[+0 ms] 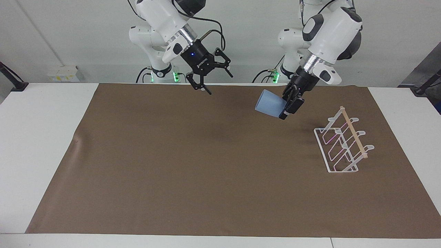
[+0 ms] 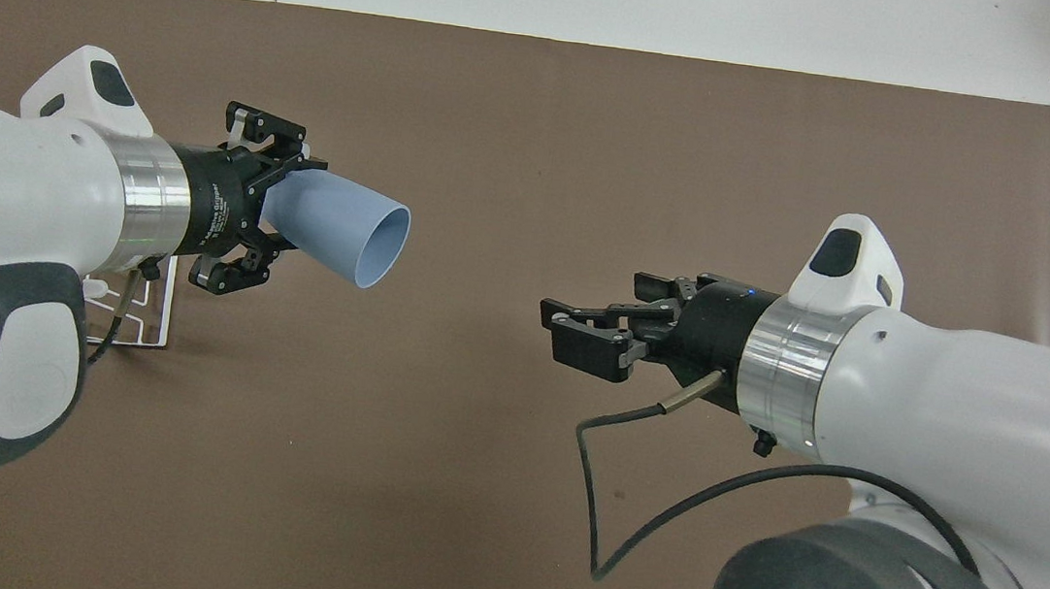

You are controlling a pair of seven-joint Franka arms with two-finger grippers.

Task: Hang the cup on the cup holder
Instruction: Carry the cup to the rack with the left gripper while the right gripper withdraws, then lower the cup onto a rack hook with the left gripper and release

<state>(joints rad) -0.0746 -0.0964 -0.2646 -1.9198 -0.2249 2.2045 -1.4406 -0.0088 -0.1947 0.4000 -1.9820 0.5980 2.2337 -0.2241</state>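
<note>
While overhead hides most of cup holder | left gripper clamps cup | right gripper spread

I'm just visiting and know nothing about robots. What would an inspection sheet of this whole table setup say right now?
Surface: white table under a brown mat.
Job's things: cup held in the air, tilted; cup holder on the mat, toward the left arm's end, no cup on it.
Clutter: nothing seen.
Grippers: left claw shut on the cup; right claw open, over the mat.
Cables: black cable looping off the right arm.
Surroundings: white wall, wall socket.
</note>
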